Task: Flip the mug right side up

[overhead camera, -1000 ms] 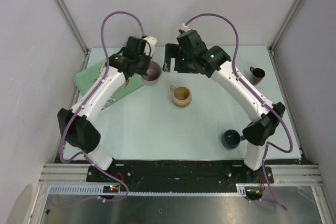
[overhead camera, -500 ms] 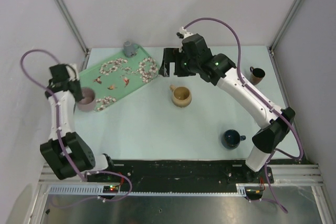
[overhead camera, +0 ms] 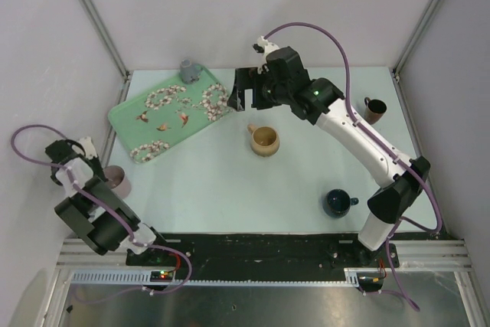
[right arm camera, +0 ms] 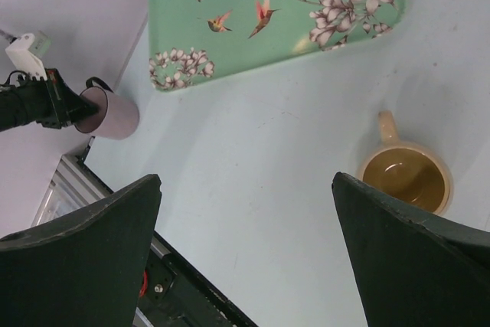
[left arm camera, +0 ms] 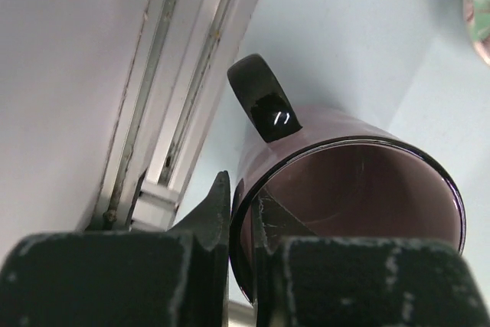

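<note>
Item inspected: mauve mug, located at the left near edge of the desk, just beside the frame rail. The left tool is closed narrow on the mug's rim, one finger outside the wall and the other inside. The mug is upright, with the mouth turned up towards the left tool and the base towards the desk. In the left wrist view the handle points towards the rail. The base is hidden in every view, and contact with the desk cannot be confirmed. The right tool is spread wide and holds nothing, above the desk between the flowered tray and a tan cup.
</note>
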{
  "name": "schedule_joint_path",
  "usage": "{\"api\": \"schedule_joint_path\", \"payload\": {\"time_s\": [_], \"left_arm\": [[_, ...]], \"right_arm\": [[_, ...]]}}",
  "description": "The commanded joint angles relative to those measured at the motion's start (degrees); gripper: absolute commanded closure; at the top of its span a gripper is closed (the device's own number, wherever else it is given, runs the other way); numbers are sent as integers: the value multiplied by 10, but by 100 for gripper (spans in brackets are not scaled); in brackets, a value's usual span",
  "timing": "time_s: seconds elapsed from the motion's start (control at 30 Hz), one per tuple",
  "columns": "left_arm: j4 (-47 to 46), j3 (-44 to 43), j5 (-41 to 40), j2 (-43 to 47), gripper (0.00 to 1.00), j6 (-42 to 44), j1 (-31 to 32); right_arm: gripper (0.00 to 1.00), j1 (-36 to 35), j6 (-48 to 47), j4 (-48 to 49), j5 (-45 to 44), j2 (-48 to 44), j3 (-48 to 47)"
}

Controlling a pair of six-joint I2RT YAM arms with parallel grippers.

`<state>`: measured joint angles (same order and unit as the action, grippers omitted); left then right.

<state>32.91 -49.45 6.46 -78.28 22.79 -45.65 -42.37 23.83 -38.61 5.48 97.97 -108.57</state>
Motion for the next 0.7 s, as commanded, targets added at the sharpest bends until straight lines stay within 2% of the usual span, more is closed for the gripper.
{"api": "schedule_joint_path", "payload": {"time_s": [0.0,0.07,0.2,0.27,0.53,0.67], "left_arm": [[-75,-24,79,-44,100,26,-37],[-78,-19,92,-54,94,37,-38],[-82,-8,92,-58,51,53,-39],[-83,-6,80,-49,38,61,-39],[-62,-23,48,52,22,108,-39],[11,-65,49,77,19,136,2]], "right_arm": [[1,-6,-21,15,7,3,-33],[0,-6,-20,13,4,2,-32],[1,-7,-19,10,1,1,-32],[1,-7,-20,8,-1,2,-32],[1,-7,-30,1,-6,1,-37],[1,-4,-45,-10,-17,-5,-28]]}}
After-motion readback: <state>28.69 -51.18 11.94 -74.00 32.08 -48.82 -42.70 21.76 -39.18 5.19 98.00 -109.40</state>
